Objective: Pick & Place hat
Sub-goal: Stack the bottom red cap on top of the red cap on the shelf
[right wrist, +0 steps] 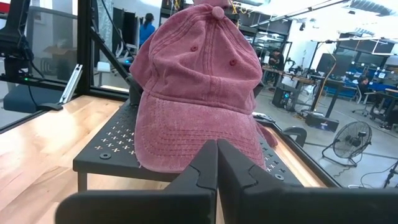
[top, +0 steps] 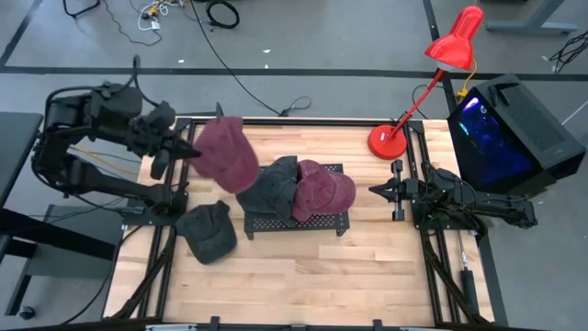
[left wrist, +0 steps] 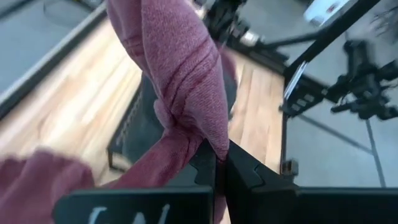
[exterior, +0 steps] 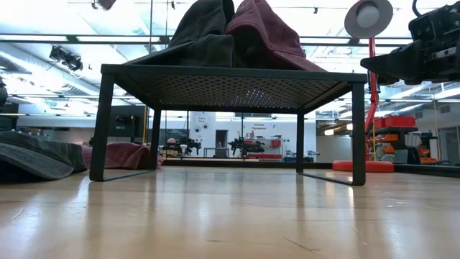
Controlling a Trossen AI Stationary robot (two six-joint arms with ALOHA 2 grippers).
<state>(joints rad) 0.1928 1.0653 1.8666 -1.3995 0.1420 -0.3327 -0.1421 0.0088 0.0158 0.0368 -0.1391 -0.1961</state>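
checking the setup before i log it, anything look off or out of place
One dark grey hat lies flat on the table beside the black rack, not on it like the two stacked there. The left pincer holds a maroon hat aloft.

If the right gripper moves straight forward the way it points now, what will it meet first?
Most likely the maroon cap lying on the black rack. The right gripper, jaws shut, points directly at the cap's brim in its wrist view. Depth is unclear, so it might meet the rack's edge first.
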